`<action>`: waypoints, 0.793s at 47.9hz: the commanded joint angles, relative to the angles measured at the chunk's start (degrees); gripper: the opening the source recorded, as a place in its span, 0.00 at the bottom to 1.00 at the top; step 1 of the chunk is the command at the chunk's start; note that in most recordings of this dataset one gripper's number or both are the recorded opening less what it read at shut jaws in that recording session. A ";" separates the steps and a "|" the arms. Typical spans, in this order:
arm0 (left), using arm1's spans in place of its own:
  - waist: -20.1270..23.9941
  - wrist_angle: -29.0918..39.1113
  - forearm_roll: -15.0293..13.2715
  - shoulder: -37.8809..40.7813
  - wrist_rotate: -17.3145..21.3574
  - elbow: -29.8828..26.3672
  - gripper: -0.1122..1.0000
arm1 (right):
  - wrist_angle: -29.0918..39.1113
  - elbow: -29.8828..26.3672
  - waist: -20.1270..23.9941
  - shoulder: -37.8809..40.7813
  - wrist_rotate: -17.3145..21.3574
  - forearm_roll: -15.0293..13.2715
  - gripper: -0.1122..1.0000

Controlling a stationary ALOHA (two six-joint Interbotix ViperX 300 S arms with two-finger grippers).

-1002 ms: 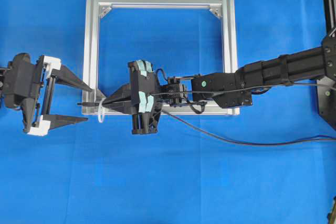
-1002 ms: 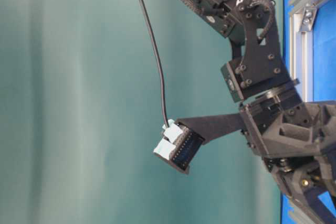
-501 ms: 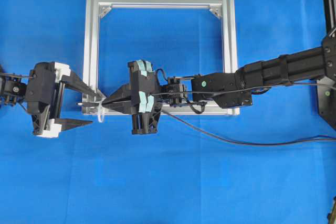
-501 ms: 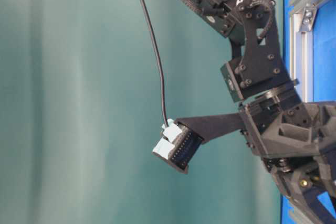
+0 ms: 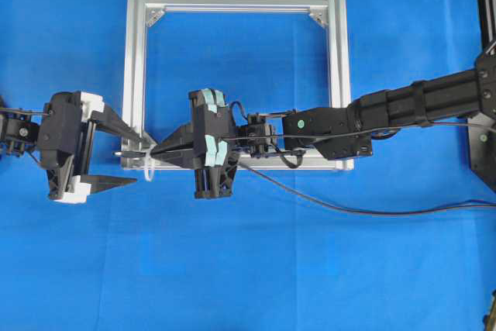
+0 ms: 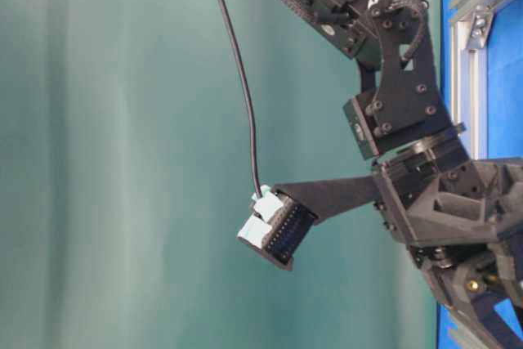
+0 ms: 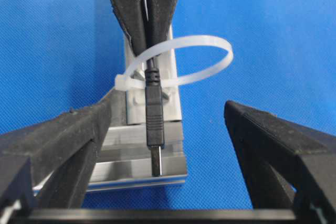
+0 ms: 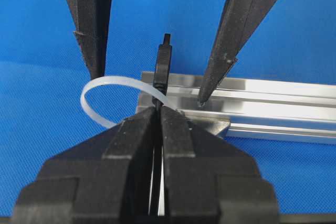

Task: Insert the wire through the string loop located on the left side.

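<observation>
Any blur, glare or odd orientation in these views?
Left wrist: plug and white loop sharp, near tool fingers soft. Right wrist: near tool body soft, frame shows a bright sheen. Table-level: appears turned sideways, mostly plain teal backdrop. Overhead: even light, no blur.

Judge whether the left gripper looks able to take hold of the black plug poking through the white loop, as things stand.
Probably yes: the left gripper stands open, one finger on each side of the black plug poking through the white loop, with nothing between.

Plug (image 7: 154,124) lies between wide left jaws; frame (image 7: 137,174) probably close beneath.
</observation>
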 commanded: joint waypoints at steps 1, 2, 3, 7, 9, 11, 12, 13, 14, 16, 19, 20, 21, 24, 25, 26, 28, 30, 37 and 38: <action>0.18 -0.53 0.09 -0.62 0.00 -0.53 0.92 | -0.53 -1.14 -0.09 -1.23 0.00 -0.09 0.01; 0.18 -0.53 0.00 -0.53 0.00 -0.53 0.92 | -0.53 -1.14 -0.09 -1.32 0.00 -0.09 0.01; 0.09 -0.53 0.09 -0.53 0.00 -0.62 0.92 | -0.62 -1.14 -0.09 -1.32 0.00 -0.09 0.01; 0.18 -0.53 0.00 -0.53 0.09 -0.70 0.92 | -0.53 -1.14 -0.09 -1.32 0.00 -0.09 0.01; 0.18 -0.44 0.09 -0.53 0.00 -0.70 0.90 | -0.53 -1.14 -0.09 -1.32 0.00 -0.09 0.01; 0.18 -0.44 0.09 -0.53 0.00 -0.70 0.86 | -0.44 -1.14 -0.09 -1.32 0.00 -0.09 0.01; 0.18 -0.44 0.00 -0.53 0.00 -0.79 0.83 | -0.44 -1.14 -0.09 -1.32 0.00 -0.09 0.01; 0.18 -0.35 0.09 -0.53 0.00 -0.70 0.79 | -0.44 -1.14 -0.09 -1.32 0.00 -0.09 0.01; 0.18 -0.44 0.09 -0.53 0.00 -0.70 0.74 | -0.44 -1.14 -0.09 -1.32 0.00 -0.09 0.01; 0.18 -0.35 0.00 -0.62 0.00 -0.62 0.63 | -0.44 -1.14 -0.09 -1.32 0.00 -0.09 0.01; 0.18 -0.53 0.09 -0.62 0.00 -0.79 0.46 | -0.44 -1.14 -0.09 -1.32 0.00 -0.09 0.01; 0.18 -0.62 0.09 -0.62 0.00 -0.79 0.40 | -0.35 -1.23 -0.09 -1.32 0.00 -0.09 0.01; 0.18 -0.62 0.09 -0.62 0.00 -0.97 0.35 | -0.44 -1.23 -0.18 -1.32 0.00 -0.09 0.01; 0.18 -0.62 0.09 -0.62 0.00 -1.14 0.19 | -0.35 -1.23 -0.09 -1.32 0.00 -0.09 0.01; 0.18 -0.70 0.09 -0.62 0.00 -1.23 0.17 | -0.35 -1.23 -0.09 -1.32 0.00 -0.09 0.01; 0.18 -0.70 0.00 -0.62 0.00 -1.32 0.17 | -0.35 -1.14 -0.09 -1.32 0.00 -0.09 0.01; 0.18 -0.62 0.00 -0.62 0.00 -1.41 0.17 | -0.26 -1.23 -0.09 -1.32 0.00 -0.09 0.01; 0.18 -0.70 0.09 -0.53 0.00 -1.41 0.17 | -0.18 -1.23 -0.09 -1.32 0.00 -0.09 0.01; 0.18 -0.62 0.09 -0.62 0.00 -1.23 0.17 | -0.09 -1.23 -0.09 -1.32 -0.18 -0.53 0.01; 0.18 -0.62 0.09 -0.62 -0.09 -1.14 0.17 | -0.09 -1.23 -0.09 -1.32 -0.18 -0.88 0.01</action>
